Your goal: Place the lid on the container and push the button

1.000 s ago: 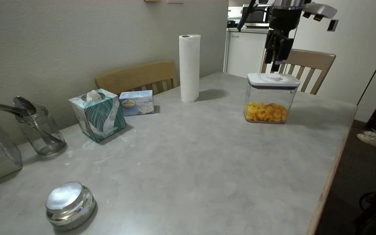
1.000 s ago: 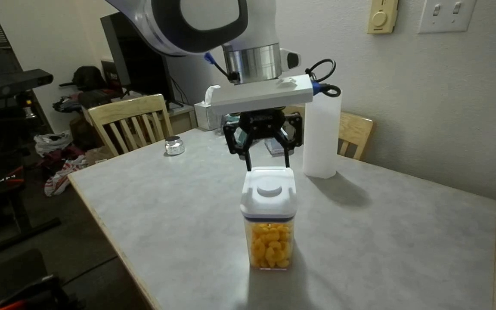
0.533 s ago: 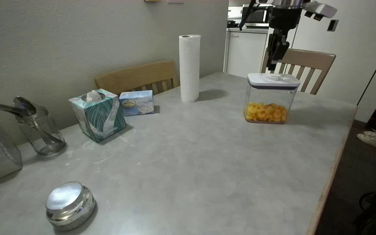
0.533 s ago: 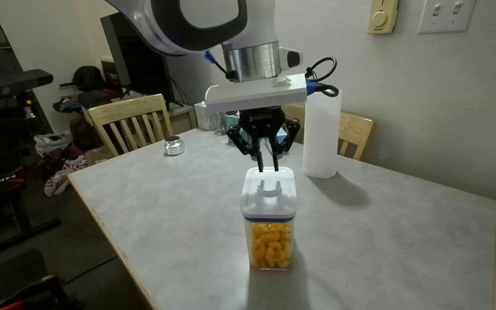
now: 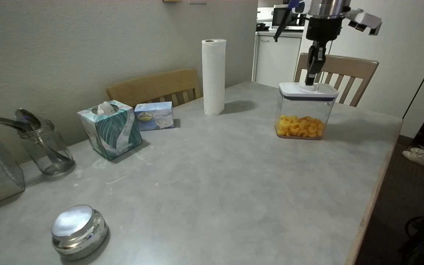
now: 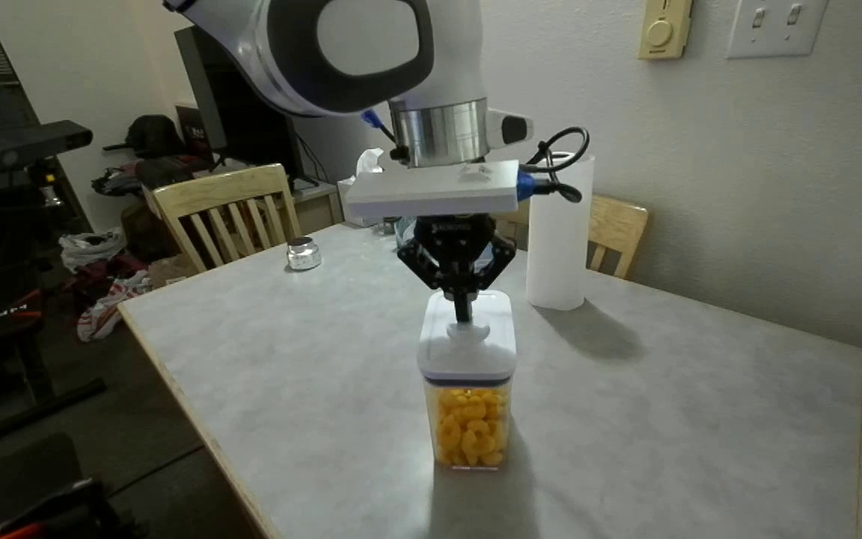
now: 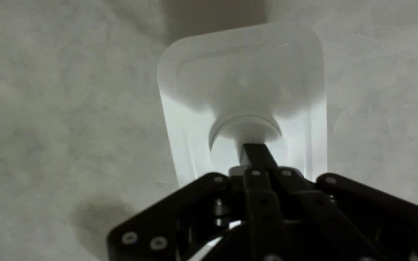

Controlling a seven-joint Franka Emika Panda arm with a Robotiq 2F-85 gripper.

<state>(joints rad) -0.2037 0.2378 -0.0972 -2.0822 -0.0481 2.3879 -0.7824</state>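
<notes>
The white lid [image 6: 450,359] sits level on top of the clear container [image 5: 302,110], which stands upright on the table with orange-yellow rings [image 6: 470,427] inside. In the lid's centre is the round white button [image 7: 223,154]. My gripper [image 6: 464,317] points straight down, its fingers pressed together with nothing between them. Their tips are right at the button's top in both exterior views; whether they touch it or hover just above, I cannot tell. In the wrist view the black fingertips [image 7: 258,154] cover part of the button, and the lid hides the container.
A paper towel roll [image 5: 214,77] stands on the table [image 5: 215,176] beside the container, toward the wall. Farther off are a tea box [image 5: 155,116], a tissue box [image 5: 110,129], a glass jar with cutlery [image 5: 52,147] and a round shiny metal tin [image 5: 79,232].
My gripper has gone from open to shut and has come down onto the middle of the lid, over the button. The container and lid have stayed in place.
</notes>
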